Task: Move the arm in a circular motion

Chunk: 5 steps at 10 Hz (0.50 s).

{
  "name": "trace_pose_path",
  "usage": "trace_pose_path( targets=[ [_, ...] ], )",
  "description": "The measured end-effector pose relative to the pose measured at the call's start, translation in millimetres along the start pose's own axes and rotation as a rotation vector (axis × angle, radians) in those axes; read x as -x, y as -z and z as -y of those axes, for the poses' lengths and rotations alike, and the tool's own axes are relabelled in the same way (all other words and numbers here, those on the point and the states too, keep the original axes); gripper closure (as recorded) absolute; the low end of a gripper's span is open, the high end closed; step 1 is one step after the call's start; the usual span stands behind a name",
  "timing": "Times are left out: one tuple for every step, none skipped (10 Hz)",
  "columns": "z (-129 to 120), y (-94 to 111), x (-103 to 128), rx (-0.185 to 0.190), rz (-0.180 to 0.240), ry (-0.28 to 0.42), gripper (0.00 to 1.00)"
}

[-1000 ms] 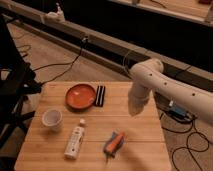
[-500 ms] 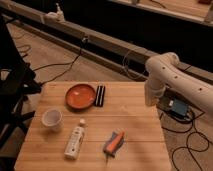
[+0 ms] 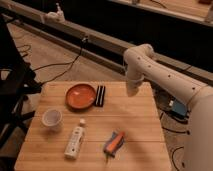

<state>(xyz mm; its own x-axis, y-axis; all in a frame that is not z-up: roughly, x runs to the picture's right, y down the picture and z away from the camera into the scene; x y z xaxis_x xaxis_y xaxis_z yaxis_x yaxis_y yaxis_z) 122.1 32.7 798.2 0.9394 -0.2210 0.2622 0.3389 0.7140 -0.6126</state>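
Note:
The large white arm (image 3: 165, 80) of thick rounded segments with small dark dots reaches in from the lower right. It bends at a bulbous joint (image 3: 140, 55) and points down. Its end, with the gripper (image 3: 131, 90), hangs over the back right part of the wooden table (image 3: 135, 125), to the right of a black object (image 3: 100, 95). The gripper holds nothing that I can see.
On the table are an orange plate (image 3: 81, 96), a white cup (image 3: 52, 118), a white bottle (image 3: 75, 142) lying down and an orange and blue tool (image 3: 114, 143). A black chair (image 3: 15, 90) stands left. Cables and a blue box (image 3: 177, 107) lie on the floor.
The arm's lower end swung right past the table's edge, then came back left over the table's back right part. The items on the table have not moved.

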Motion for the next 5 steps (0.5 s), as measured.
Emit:
trace_pose_path(
  targets=[
    [5, 0, 27, -0.001, 0.033, 0.050, 1.00],
    [3, 1, 51, -0.002, 0.067, 0.100, 1.00],
    [-7, 2, 72, 0.006, 0.101, 0.147, 1.00],
    [-24, 2, 88, 0.020, 0.134, 0.189, 1.00],
    [-47, 3, 96, 0.035, 0.163, 0.217, 1.00]
  ],
)
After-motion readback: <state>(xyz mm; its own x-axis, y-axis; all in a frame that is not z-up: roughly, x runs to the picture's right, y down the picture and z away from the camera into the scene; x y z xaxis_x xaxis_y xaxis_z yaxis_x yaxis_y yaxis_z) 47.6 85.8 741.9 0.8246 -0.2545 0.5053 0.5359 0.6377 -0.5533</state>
